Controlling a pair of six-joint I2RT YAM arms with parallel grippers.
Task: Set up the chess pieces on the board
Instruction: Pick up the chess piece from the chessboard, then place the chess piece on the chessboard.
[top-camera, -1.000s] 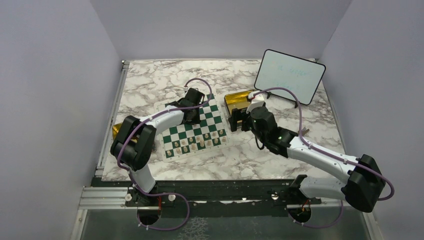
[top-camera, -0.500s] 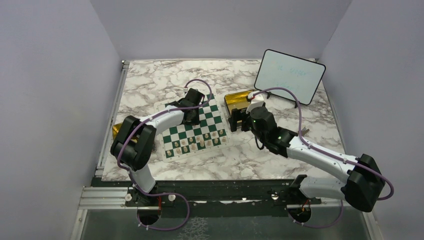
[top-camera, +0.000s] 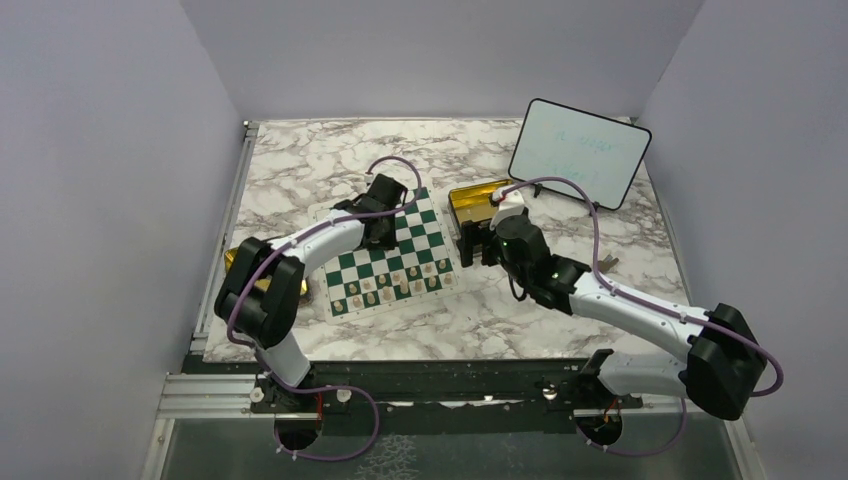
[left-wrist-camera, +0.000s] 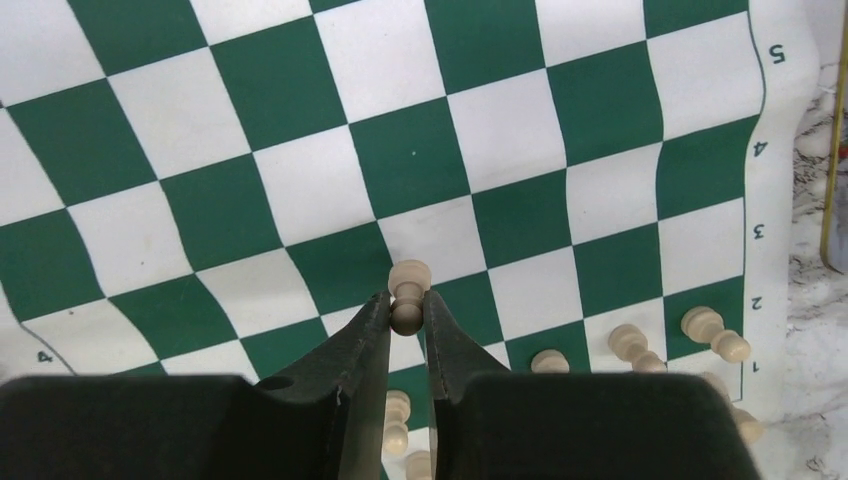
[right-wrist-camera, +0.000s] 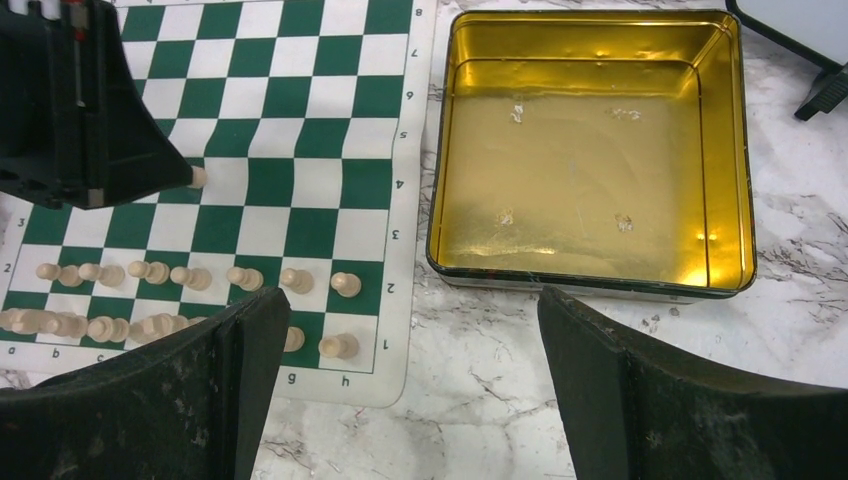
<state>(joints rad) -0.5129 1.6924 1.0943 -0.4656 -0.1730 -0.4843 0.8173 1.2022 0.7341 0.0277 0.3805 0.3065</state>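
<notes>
Left gripper (left-wrist-camera: 407, 305): fingers pressed in on a cream pawn (left-wrist-camera: 408, 285), pinching its round head from both sides, base pointing down toward the board (left-wrist-camera: 500, 120). Cannot tell whether the base touches the mat

Pawn position: mid-board, about the fourth rank by the numbers printed on the border, over the seam of a white and a green square. Exact square not resolvable

Board: green-and-white checkered mat, slightly wavy, lying on the marble table (top-camera: 300, 160) in front of the left arm

Other chess pieces (right-wrist-camera: 150, 272): cream, gathered along ranks 1 and 2 at the near edge of the board. Rank 2 is a spaced line, one piece per square; rank 1 is too. Some look tipped over, cannot confirm

Right gripper (right-wrist-camera: 410, 300): jaws spread wide, hanging over the marble at the h-file corner of the board, just in front of the gold tin (right-wrist-camera: 590, 150)

Gold tin: square, shallow, just beside the board's right edge, not touching it

Whiteboard (top-camera: 578, 152): propped tilted behind the tin, faint writing, unreadable

Second gold tin (top-camera: 235, 262): left of the board, mostly hidden by the left arm
</notes>
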